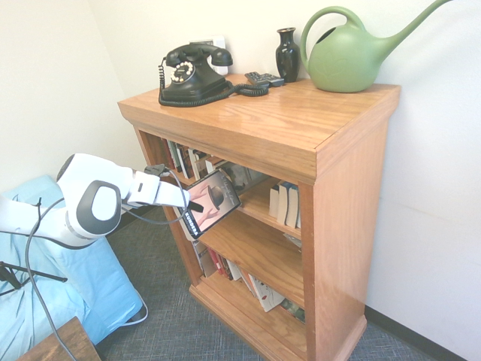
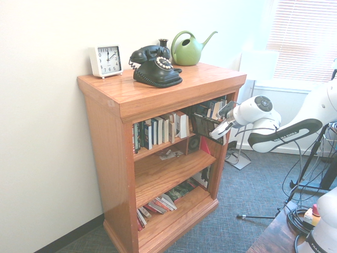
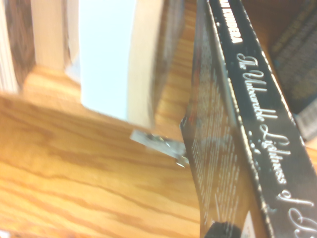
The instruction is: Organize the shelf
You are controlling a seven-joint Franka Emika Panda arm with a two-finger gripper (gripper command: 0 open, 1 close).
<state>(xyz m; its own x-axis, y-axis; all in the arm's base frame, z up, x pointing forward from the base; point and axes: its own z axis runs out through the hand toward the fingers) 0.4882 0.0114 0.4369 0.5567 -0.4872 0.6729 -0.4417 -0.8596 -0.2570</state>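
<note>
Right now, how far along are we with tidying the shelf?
Done: a row of books already stands upright on the top tier of the shelf. In hand: the gripper is shut on a paperback, tilted, at the front of that tier and not yet placed. Left: loose books leaning aslant on the bottom tier and papers on the middle tier.

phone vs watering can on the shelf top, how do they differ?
The phone is black, low and squat, with a coiled cord; the watering can is green, taller, with a long spout. The phone sits nearer the front, the watering can against the wall. Both stand upright on the shelf.
</note>
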